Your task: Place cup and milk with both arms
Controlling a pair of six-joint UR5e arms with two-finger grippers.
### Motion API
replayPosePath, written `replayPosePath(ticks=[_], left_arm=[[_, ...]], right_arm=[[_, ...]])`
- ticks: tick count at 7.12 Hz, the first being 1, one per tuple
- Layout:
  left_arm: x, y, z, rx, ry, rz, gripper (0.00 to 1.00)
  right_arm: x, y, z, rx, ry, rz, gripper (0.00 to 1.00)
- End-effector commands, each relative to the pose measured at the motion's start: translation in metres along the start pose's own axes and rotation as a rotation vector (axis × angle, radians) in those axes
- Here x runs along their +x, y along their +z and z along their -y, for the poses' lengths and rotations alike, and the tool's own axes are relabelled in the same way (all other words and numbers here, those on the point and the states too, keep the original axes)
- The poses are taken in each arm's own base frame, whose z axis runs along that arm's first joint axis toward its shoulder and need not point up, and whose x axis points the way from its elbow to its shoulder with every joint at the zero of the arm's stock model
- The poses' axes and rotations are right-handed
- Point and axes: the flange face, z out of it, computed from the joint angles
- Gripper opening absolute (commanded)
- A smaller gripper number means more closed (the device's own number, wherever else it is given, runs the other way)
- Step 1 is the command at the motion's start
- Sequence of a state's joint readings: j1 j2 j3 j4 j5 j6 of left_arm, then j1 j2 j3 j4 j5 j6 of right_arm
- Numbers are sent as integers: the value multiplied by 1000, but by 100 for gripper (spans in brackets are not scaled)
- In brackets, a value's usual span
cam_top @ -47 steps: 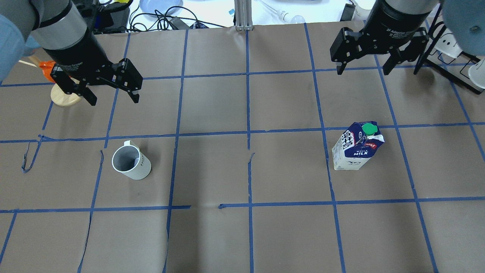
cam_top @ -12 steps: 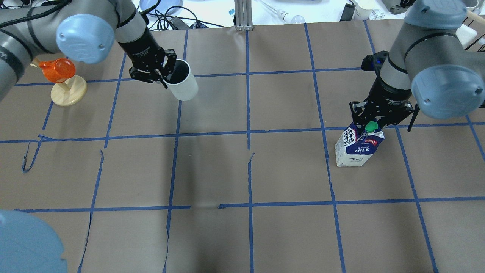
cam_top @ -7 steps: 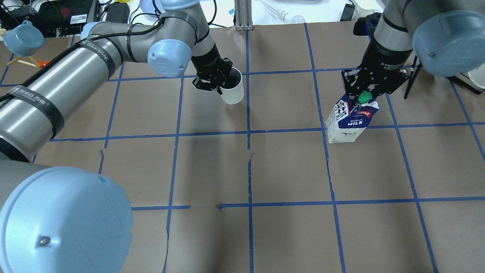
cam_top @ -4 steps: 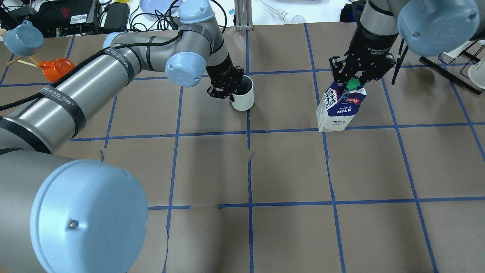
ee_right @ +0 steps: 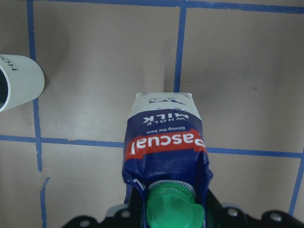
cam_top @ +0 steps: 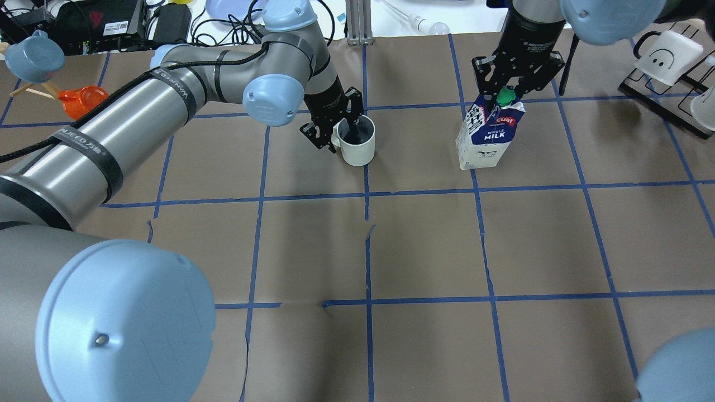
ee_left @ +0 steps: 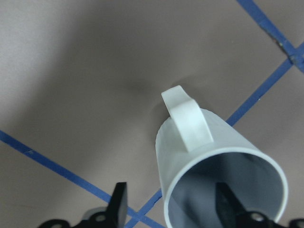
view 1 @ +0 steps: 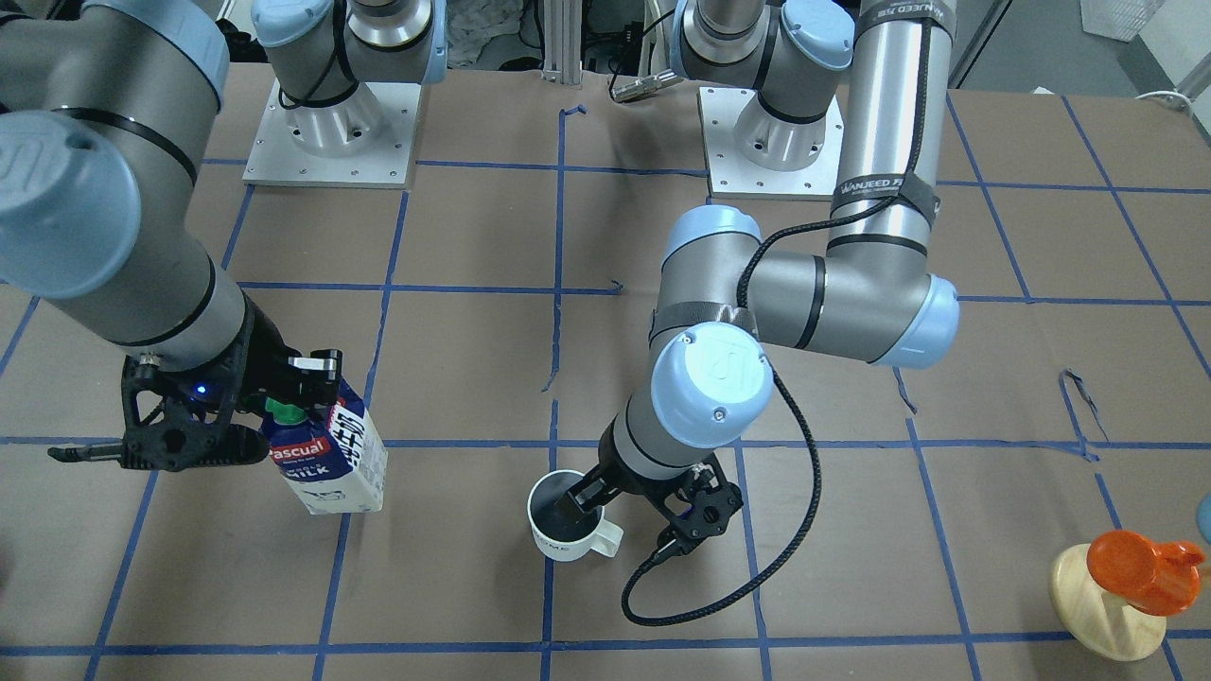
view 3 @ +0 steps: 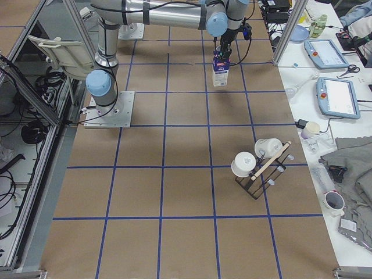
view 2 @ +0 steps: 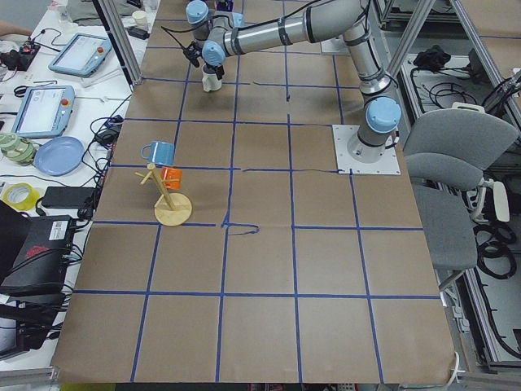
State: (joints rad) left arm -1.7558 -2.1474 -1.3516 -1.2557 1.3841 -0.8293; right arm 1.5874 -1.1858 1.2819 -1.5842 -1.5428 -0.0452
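The white cup (cam_top: 357,144) stands upright on the brown paper near the centre line, handle toward my left gripper (cam_top: 338,137). That gripper is open: one finger is inside the cup, the other outside by the handle (ee_left: 186,121), with the wall between them (view 1: 624,518). The milk carton (cam_top: 485,134) is slightly tilted, its base at or just above the paper; I cannot tell which. My right gripper (cam_top: 503,99) is shut on its gable top beside the green cap (ee_right: 172,205). Cup (view 1: 566,530) and milk (view 1: 326,454) are about one grid square apart.
A wooden mug tree (cam_top: 33,89) with an orange cup (cam_top: 82,100) and a blue cup stands at the far left. A black rack with white mugs (cam_top: 667,53) stands at the far right. Cables and clutter line the far table edge (cam_top: 223,17).
My left gripper has opened and let go of the cup, which now stands on the paper. My right gripper has carried the milk farther from me and leftward, toward the cup.
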Motion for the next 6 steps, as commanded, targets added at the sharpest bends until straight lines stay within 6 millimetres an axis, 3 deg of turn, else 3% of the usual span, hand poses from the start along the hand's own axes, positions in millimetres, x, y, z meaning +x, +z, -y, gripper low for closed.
replayPosePath(ticks=[1, 3, 5, 6], left_arm=[[-42, -70, 25, 16, 104, 18, 100], [-81, -121, 36, 82, 213, 65, 100], [-109, -160, 28, 108, 282, 88, 100], [-116, -183, 16, 140, 284, 85, 100]], right_arm=[[-50, 27, 45, -9, 27, -5, 33], [-95, 43, 50, -16, 53, -11, 33], [-112, 50, 53, 6, 92, 4, 33], [-134, 53, 51, 19, 86, 61, 34]])
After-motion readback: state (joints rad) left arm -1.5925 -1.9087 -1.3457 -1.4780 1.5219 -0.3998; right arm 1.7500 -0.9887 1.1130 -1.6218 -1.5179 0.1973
